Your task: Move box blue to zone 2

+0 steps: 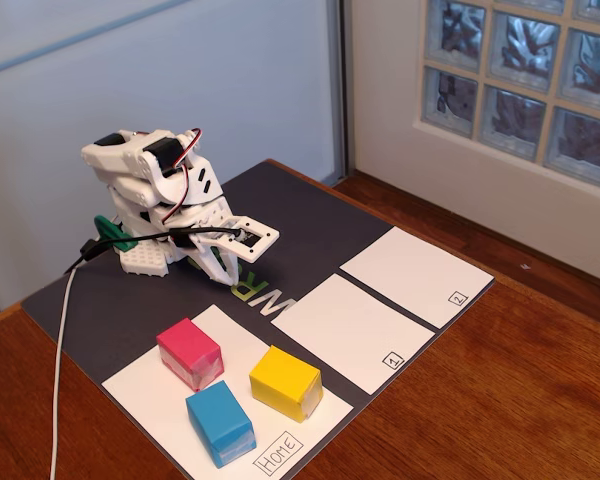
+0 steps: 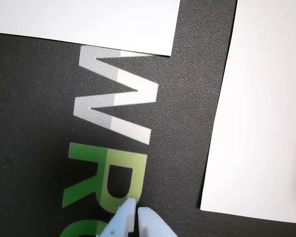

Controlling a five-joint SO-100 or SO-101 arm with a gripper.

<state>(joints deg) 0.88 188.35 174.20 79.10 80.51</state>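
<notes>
— While the fixed view took in the folded arm (image 1: 150, 200), what did the wrist view add?
— Only the tool (image 2: 136, 211), tips pressed together, empty, above the mat's lettering (image 2: 113, 106).
— And the box blue (image 1: 220, 422)?
— Cyan, pale-banded, on the Home sheet (image 1: 150, 400); zone 2 (image 1: 415, 275) lay bare, far right on the counter (image 1: 540, 400).

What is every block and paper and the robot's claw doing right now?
box blue: upright on the Home sheet, untouched.
pink block: upright on the Home sheet, apart from the others.
yellow block: upright on the Home sheet.
Home sheet: flat on the mat, holding three blocks.
zone 1: flat, nothing on it.
zone 2: flat, nothing on it.
gripper: shut, holding nothing, low over the mat's lettering.
</notes>
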